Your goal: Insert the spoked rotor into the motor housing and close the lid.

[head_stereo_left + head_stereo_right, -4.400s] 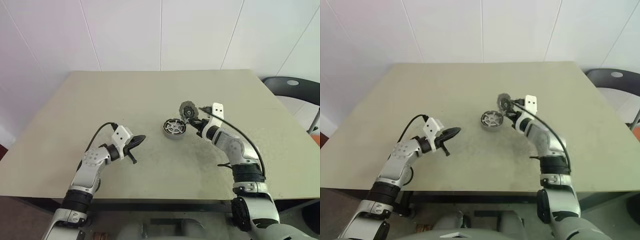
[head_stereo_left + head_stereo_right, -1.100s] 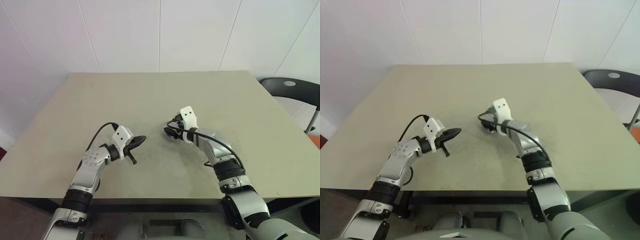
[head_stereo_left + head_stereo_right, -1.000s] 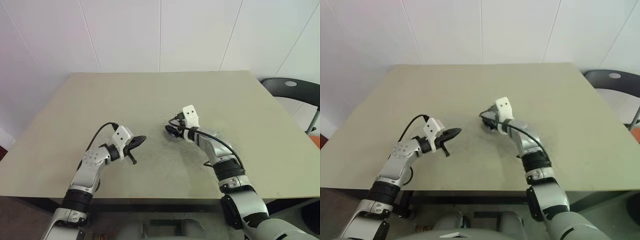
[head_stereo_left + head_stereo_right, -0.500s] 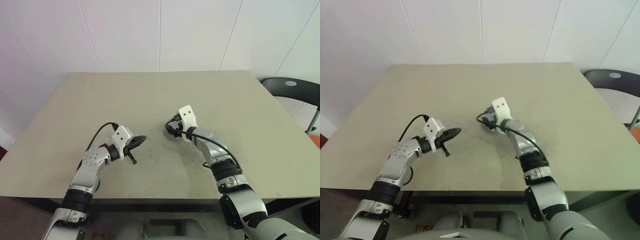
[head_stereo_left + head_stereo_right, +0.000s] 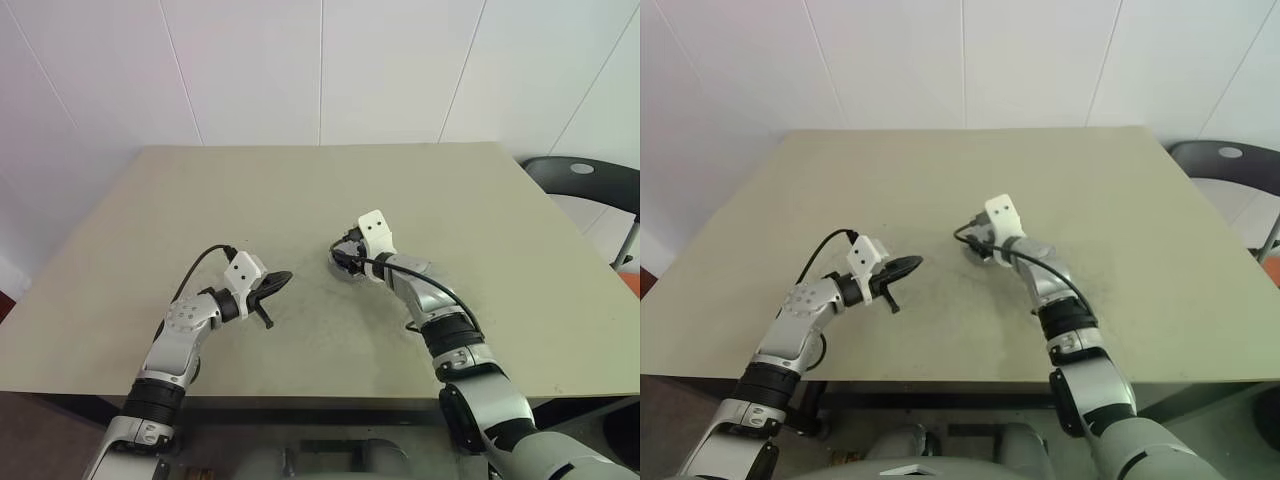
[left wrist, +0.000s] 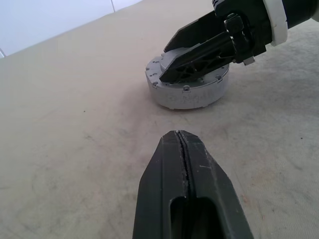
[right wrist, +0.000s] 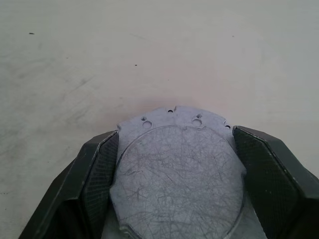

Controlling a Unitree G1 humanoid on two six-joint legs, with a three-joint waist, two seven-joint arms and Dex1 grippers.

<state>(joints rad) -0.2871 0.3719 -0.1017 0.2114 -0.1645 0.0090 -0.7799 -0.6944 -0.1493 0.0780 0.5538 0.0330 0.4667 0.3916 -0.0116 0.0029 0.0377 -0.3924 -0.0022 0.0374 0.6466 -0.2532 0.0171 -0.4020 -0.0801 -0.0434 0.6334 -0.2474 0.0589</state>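
Note:
The grey lid [image 7: 179, 174] lies flat on top of the motor housing [image 6: 188, 95], and the two make one round stack near the middle of the table [image 5: 180, 210]. My right gripper [image 5: 343, 262] reaches down over the stack from the right. Its two black fingers [image 7: 99, 174] press against opposite sides of the lid's edge. The spoked rotor is hidden under the lid. My left gripper [image 5: 277, 281] hovers left of the stack, a short way off, pointing at it. Its fingers [image 6: 182, 149] are pressed together with nothing between them.
A black chair [image 5: 585, 178] stands past the table's far right corner. A white panelled wall rises behind the table's far edge. The table's near edge runs beneath both arms.
A few seconds ago the right gripper held the lid in the air, right of the housing; now the lid rests on it. Over the last second the right wrist rolled slightly. The left arm stayed still.

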